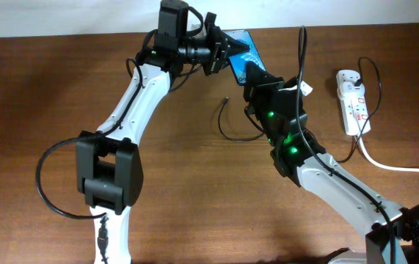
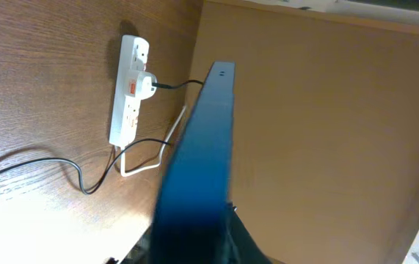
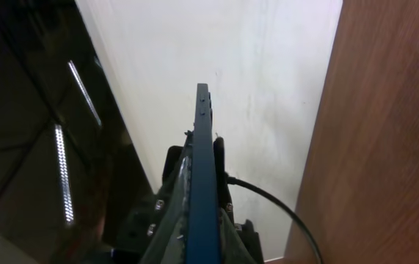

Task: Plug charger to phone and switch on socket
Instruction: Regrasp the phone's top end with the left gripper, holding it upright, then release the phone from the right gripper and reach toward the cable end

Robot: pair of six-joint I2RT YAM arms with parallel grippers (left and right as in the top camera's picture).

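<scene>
Brown wooden worktop point(image 1: 62, 88) is carrying the socket point(image 1: 352, 99) at the right and the loose charger point(image 1: 227, 125) at centre. The phone point(image 1: 242, 51), appearing raised with its screen showing near the far side, is probably handling as light, rigid, smooth and breakable, so its long side edges are suiting a grip. Left fingers point(image 1: 220, 50) are pinching it narrowly. Right fingers point(image 1: 253, 75) are straddling its near end, and whether they are clamping cannot be told.
</scene>
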